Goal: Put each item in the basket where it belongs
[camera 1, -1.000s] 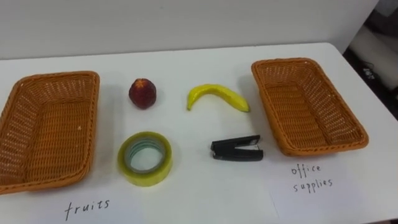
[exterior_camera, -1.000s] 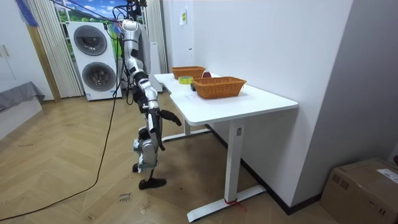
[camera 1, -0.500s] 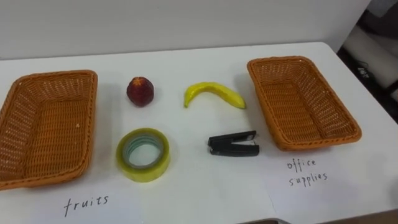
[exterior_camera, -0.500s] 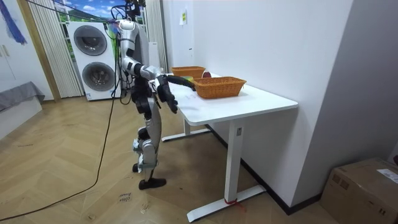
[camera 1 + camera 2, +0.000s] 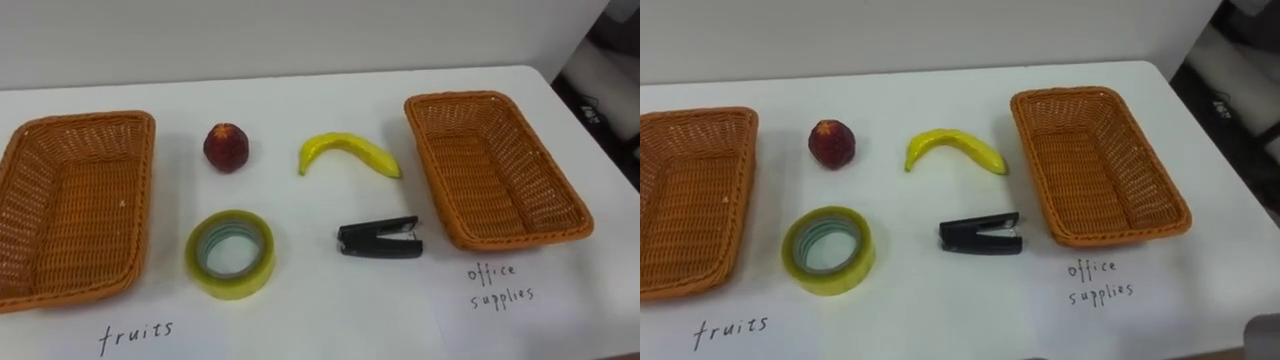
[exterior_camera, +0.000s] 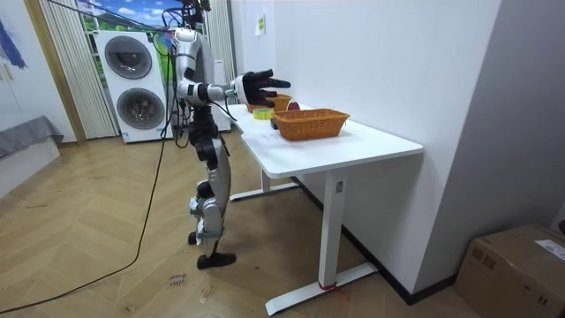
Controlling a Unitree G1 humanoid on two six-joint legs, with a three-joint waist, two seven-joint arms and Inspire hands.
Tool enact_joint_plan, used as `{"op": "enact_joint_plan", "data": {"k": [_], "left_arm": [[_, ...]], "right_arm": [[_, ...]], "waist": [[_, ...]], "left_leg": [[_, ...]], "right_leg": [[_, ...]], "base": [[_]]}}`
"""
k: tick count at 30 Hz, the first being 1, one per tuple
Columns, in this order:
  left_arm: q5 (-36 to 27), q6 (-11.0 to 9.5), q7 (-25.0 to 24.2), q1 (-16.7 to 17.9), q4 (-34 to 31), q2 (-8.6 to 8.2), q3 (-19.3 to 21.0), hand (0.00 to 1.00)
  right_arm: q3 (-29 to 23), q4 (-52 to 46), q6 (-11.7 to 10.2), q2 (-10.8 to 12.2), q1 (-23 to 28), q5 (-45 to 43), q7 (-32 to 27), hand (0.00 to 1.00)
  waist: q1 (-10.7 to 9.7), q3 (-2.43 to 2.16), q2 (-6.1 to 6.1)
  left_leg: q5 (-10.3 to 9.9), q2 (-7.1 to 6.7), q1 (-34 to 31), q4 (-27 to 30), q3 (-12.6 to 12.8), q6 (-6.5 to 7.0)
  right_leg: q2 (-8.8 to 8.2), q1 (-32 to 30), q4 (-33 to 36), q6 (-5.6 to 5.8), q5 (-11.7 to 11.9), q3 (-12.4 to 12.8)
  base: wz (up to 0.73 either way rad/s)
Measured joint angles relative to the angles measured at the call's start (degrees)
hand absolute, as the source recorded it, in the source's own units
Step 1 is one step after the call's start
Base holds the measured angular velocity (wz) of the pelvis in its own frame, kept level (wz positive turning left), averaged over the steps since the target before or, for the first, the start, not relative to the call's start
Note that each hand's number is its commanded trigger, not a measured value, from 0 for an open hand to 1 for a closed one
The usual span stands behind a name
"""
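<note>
On the table (image 5: 300, 95), the left basket (image 5: 78, 118) sat at the left end and the right basket (image 5: 470, 97) at the right end. Between them, the back row held the peach (image 5: 226, 148) on the left and the banana (image 5: 348, 153) on the right. In the front row, the tape (image 5: 232, 222) lay before the peach and the stapler (image 5: 380, 240) before the banana. All lay apart.

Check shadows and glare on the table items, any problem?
Left eye view: even light, soft short shadows under the banana and stapler, faint sheen on the tape roll, no glare on the table. Room view: table evenly lit.

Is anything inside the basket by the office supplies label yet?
Nothing: the office supplies basket is empty, its woven floor in plain view. The stapler lies outside it on the table.
</note>
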Motion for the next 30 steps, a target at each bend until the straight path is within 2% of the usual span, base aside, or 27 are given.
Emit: {"op": "enact_joint_plan", "data": {"k": [5, 11, 14, 16, 18, 26, 30], "left_arm": [[0.7, 0.0, -0.1, 0.2, -0.3, -0.02, -0.1, 0.00], [0.5, -0.1, -0.2, 1.3, -0.1, -0.01, -0.1, 0.00], [0.5, -0.6, -0.2, 1.4, 0.8, -0.02, -0.1, 0.00], [0.5, -1.5, -0.2, 1.3, 1.3, -0.01, -0.1, 0.00], [0.6, -2.0, -0.2, 1.1, 2.0, -0.01, 0.0, 0.00], [0.5, -2.2, -0.6, 1.2, 2.0, 0.02, -0.1, 0.00], [0.6, -2.2, -0.4, 1.1, 2.0, 0.28, -0.9, 0.00]], "right_arm": [[0.6, -5.6, 0.0, 0.0, -0.3, -6.6, 2.6, 0.00], [1.2, -11.2, 0.0, -0.2, -0.7, -9.2, 5.1, 0.00], [2.7, -14.4, 0.0, -0.3, -0.8, -13.4, 5.5, 0.00], [3.4, -15.9, 0.0, -0.8, -0.8, -16.0, 6.8, 0.00], [4.5, -16.5, 0.0, -2.3, -0.9, -18.4, 8.4, 0.00], [5.5, -18.1, 0.0, -3.3, -1.9, -20.2, 14.8, 0.00], [8.5, -18.0, 0.1, -4.3, -1.9, -20.6, 18.7, 0.00]], "waist": [[0.5, -0.04, 0.00], [0.5, -0.21, -0.18], [0.8, -0.25, -0.32], [0.9, -0.33, -0.42], [1.1, -0.44, -0.60], [2.3, -0.31, -0.74], [2.1, 0.04, -0.71]], "left_leg": [[0.0, 0.06, -1.0, 0.1, 0.0, 0.00], [0.0, 0.07, -1.0, 0.1, 0.0, 0.01], [0.0, 0.07, -0.9, 0.1, 0.3, 0.00], [0.0, 0.07, -0.8, 0.1, 0.4, 0.00], [0.0, 0.08, -0.6, 0.1, 0.4, 0.00], [0.0, 0.17, -0.4, 0.1, 0.4, 0.00], [0.0, 0.17, -0.4, 0.1, 0.1, 0.00]], "right_leg": [[0.00, -0.8, 0.1, -0.15, 0.2, -0.5], [0.00, -0.8, 0.1, -0.15, 0.2, -0.6], [0.04, -0.8, 0.1, -0.15, 0.2, -0.4], [0.04, -0.7, 0.1, -0.15, 0.2, -0.3], [0.04, -0.5, 0.1, -0.15, 0.2, -0.3], [0.07, -0.3, 0.1, -0.23, 0.3, -0.4], [0.06, -0.1, 0.0, -0.23, 0.4, -0.5]], "base": [[0.04], [0.01], [-0.02], [0.00], [0.00], [0.00], [0.02]]}}
